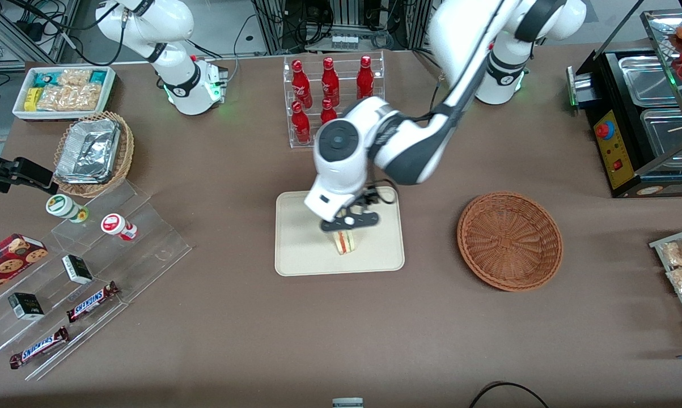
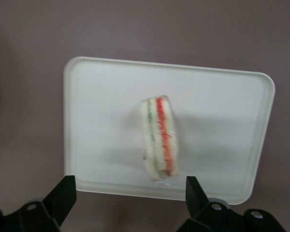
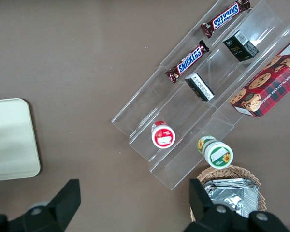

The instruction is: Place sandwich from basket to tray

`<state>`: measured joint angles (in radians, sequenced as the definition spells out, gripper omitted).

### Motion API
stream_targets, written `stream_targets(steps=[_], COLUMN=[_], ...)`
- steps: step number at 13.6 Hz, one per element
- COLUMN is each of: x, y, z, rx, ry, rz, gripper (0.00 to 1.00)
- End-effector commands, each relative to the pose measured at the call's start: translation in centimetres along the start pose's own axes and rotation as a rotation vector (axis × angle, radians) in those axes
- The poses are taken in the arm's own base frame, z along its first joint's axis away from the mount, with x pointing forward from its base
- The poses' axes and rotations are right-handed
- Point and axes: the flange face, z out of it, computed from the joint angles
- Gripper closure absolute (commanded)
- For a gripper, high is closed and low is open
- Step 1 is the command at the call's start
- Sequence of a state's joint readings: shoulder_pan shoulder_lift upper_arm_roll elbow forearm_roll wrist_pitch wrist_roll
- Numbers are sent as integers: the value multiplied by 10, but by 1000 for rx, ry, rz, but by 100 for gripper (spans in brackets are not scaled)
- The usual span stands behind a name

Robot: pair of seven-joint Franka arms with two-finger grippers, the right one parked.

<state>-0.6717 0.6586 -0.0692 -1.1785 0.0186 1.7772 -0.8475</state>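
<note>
Brown table [image 1: 233,317], tool [image 1: 349,222] spread wide above sandwich [image 1: 345,242] on tray [image 1: 301,249]

A robotics lab is posing as a snack shop: the brown table [image 1: 233,340] is carrying a clear rack of red soda bottles [image 1: 330,85], stepped acrylic shelves [image 1: 91,283] displaying Snickers bars [image 1: 93,301], and a hot-food warmer [image 1: 647,107]. Cables and metal framing are running past the arms' bases, and the gripper [image 1: 349,222] is hanging over the cream tray [image 1: 301,249].
</note>
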Motion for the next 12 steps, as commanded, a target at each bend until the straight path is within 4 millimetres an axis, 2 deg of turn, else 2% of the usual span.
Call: stream_targets(steps=[1, 2, 5, 8, 12], x=[17, 30, 50, 58, 60], y=[-58, -82, -142, -203, -277], z=[-20, -23, -36, -46, -74], rx=[17, 20, 20, 23, 17], ry=[-32, -36, -49, -64, -69], rz=[73, 84, 158, 205, 275], gripper=[0, 0, 0, 0, 0])
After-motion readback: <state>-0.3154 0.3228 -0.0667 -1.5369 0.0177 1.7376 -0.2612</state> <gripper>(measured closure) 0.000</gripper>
